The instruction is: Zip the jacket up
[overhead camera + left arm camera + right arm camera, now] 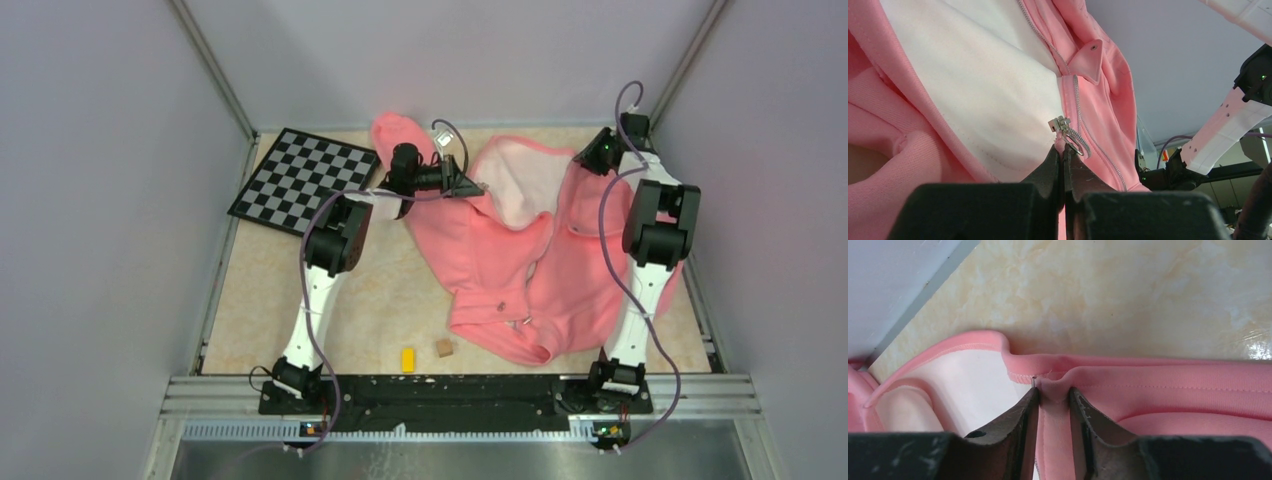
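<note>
Jacket point(497, 262) pinched by left hand point(1064, 151), right hand point(1053, 394) still closing on it

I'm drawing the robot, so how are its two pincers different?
The left pincer is squeezed tight shut, with only a sliver of the jacket in it; the right pincer is still closing on the jacket, so its fingers stand apart. The left pincer grips right under the zipper pull; the right pincer is closing on a pink edge. Both are black but only the left holds the jacket.
</note>
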### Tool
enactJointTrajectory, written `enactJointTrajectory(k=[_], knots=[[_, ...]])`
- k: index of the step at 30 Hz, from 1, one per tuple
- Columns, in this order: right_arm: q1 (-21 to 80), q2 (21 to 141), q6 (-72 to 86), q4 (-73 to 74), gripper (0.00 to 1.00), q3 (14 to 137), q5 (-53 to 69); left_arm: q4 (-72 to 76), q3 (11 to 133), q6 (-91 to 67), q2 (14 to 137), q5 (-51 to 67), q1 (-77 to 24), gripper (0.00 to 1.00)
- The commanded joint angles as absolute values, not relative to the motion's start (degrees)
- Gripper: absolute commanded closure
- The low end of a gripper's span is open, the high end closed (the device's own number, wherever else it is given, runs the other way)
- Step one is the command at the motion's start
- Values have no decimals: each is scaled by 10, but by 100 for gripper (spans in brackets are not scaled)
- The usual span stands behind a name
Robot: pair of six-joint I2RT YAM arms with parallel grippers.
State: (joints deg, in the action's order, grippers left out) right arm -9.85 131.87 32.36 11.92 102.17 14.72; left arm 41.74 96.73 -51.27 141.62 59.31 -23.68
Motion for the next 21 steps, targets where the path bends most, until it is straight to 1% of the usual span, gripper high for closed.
enactJointTrajectory(k=[1, 4, 6, 15, 19, 21], knots=[[-95, 1310, 307, 105, 76, 1063, 146, 418, 991, -496, 1408, 604, -238, 100], [-96, 1291, 297, 95, 88, 1050, 158, 417, 992, -497, 1409, 604, -238, 100], [-97, 1282, 292, 100, 92, 1051, 169, 417, 992, -499, 1411, 603, -238, 100], [-100, 1224, 208, 109, 91, 1028, 254, 436, 998, -503, 1412, 625, -238, 100], [-101, 1169, 186, 79, 90, 969, 284, 442, 998, -500, 1412, 640, -238, 100], [-101, 1145, 174, 49, 90, 939, 331, 444, 999, -496, 1412, 646, -238, 100]])
